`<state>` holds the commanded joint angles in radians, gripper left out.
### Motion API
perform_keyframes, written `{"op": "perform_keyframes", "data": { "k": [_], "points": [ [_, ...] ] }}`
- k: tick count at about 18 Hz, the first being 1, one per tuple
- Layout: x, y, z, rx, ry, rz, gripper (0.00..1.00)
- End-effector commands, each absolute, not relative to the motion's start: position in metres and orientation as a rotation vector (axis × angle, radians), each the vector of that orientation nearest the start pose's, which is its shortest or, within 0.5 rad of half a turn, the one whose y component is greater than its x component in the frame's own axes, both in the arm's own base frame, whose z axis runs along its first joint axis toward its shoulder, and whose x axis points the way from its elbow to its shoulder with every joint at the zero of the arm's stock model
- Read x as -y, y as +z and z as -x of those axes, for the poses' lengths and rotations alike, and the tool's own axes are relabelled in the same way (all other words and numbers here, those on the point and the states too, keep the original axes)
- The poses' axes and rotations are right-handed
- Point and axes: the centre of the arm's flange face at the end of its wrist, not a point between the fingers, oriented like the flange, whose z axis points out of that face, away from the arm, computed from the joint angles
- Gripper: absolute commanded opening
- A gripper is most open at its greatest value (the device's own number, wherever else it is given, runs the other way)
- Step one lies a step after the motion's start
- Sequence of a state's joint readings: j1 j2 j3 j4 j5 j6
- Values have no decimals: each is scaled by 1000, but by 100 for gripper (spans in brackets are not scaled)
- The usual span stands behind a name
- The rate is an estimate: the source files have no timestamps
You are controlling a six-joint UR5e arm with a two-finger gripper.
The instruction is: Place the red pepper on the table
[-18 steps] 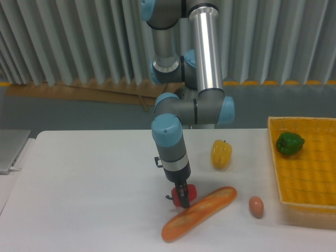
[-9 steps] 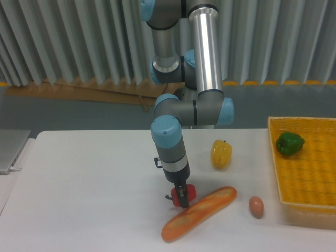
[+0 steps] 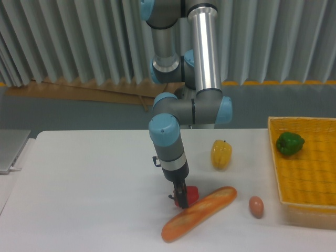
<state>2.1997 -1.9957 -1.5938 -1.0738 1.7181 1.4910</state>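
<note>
A single silver-and-grey arm with pale blue joint caps reaches down from the top of the frame, its polished upper tube standing almost vertical. At the elbow the linkage folds left through a short horizontal section, then the wrist segment drops, tilted slightly to the right. The dark claw (image 3: 181, 199) points downward at its tip, fingers drawn close together just above the worktop (image 3: 84, 189).

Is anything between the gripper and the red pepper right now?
Nothing visible. The gripper is right at the red pepper, which sits low at the table, close to the bread loaf. Whether the fingers grip it is unclear.
</note>
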Motion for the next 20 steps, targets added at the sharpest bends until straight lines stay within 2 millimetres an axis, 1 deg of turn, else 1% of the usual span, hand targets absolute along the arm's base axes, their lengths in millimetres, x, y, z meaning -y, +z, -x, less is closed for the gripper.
{"op": "perform_keyframes", "data": {
  "k": [2, 4, 6, 7, 8, 9, 11, 13, 15, 16, 17, 20],
  "points": [
    [-582, 289, 277, -1355, 189, 2939, 100],
    [-582, 303, 282, -1339, 217, 2926, 100],
    [-581, 325, 290, -1304, 260, 2905, 100],
    [-577, 333, 297, -1272, 263, 2896, 100],
    [-572, 340, 303, -1244, 257, 2883, 100],
    [-570, 342, 306, -1226, 242, 2871, 100],
    [-568, 345, 307, -1219, 239, 2873, 100],
    [-564, 358, 304, -1217, 253, 2868, 100],
    [-560, 365, 302, -1215, 248, 2869, 100],
    [-556, 370, 304, -1205, 256, 2872, 100],
    [-553, 371, 307, -1197, 256, 2877, 100],
    [-549, 380, 305, -1192, 254, 2876, 100]
  ]
}}
